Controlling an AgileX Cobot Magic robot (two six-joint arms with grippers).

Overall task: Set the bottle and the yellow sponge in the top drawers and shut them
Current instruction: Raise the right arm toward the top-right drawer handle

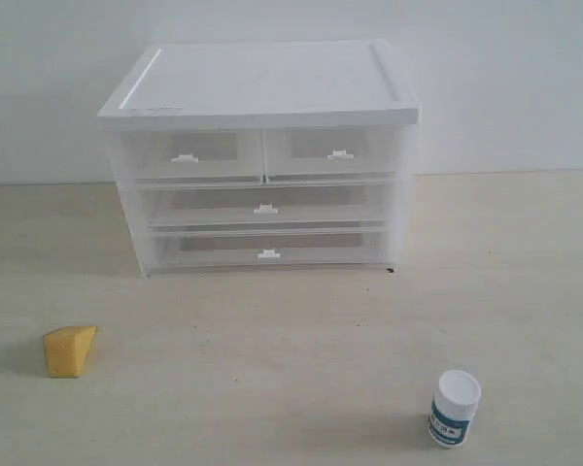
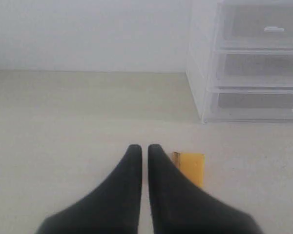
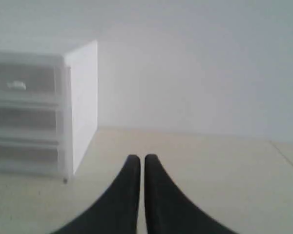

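Resting on worktop [image 1: 272,388]: white-topped cabinet [image 1: 262,87], yellow sponge [image 1: 69,350] and bottle [image 1: 454,409], all apart from one another.
Cabinet front: two half-width drawers side by side under the top, top-left drawer [image 1: 189,155] and top-right drawer [image 1: 335,152] as the exterior view shows them, both pushed in flush. Beneath them are two full-width drawers [image 1: 262,206], also pushed in.
Yellow sponge: lies in front of the cabinet, out past its left front corner in the exterior view and well clear of it. Wedge-shaped.
Bottle: stands upright, cap up, in front of the cabinet, out past its right front corner and well clear of it.
Left tool [image 2: 144,148]: clenched, black fingers nearly meeting, holding nothing. The sponge appears just beside the fingertips on the cabinet side, partly hidden by one finger; the fingertips are well above it, not touching.
Right tool [image 3: 139,158]: clenched, holding nothing. It points past the cabinet's side wall.
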